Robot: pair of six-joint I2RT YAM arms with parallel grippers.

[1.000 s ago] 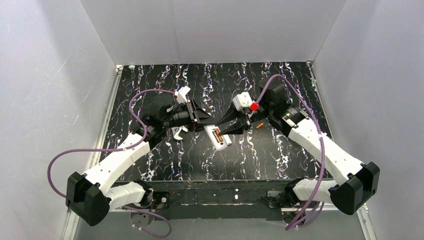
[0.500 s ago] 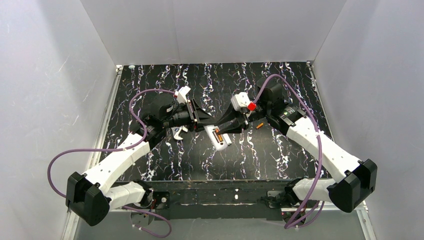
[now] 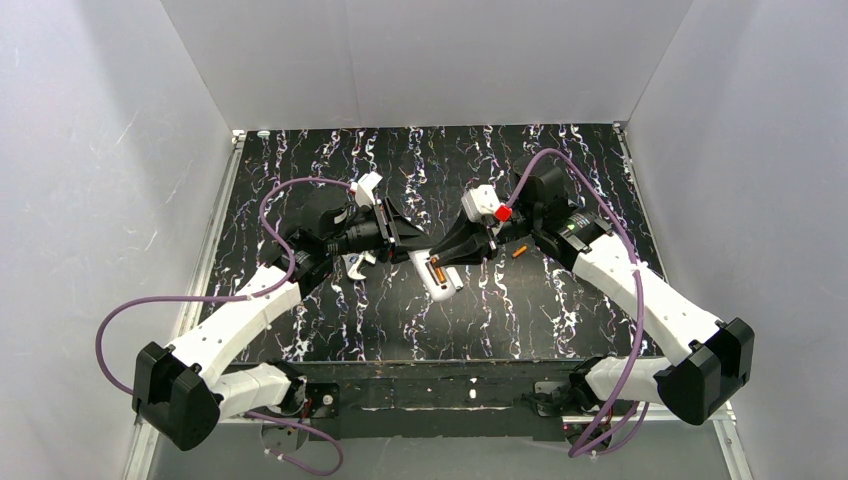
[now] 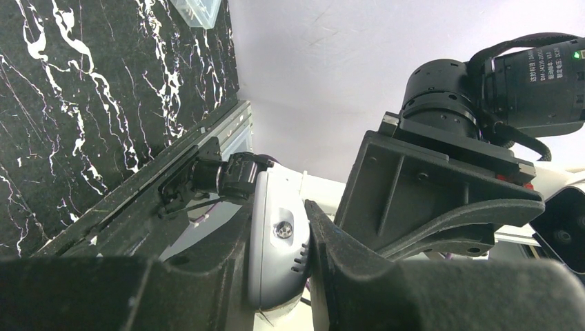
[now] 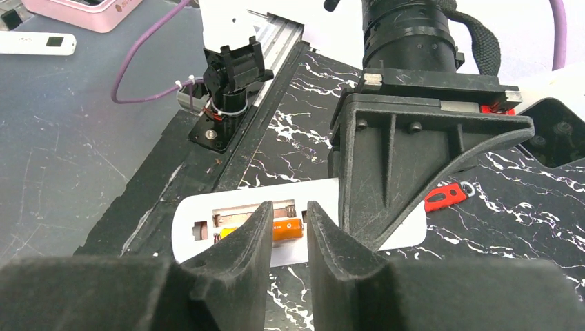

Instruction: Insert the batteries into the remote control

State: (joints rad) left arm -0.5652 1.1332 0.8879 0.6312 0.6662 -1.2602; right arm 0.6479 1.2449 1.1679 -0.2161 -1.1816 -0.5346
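Top view: the small white rectangular remote control [image 3: 447, 284] lay recess-up between the arms, with one slim orange cylindrical battery [image 3: 436, 269] seated lengthwise in it. The right gripper [image 3: 447, 257] hung right over it; a second battery [image 3: 517, 252] lay loose beside that arm.

Left wrist: the left gripper [image 4: 279, 224] was clamped tight on the remote's white edge.

Right wrist: the right jaws stood narrowly apart, apparently gripping nothing, and the seated battery's long axis ran across their gap.
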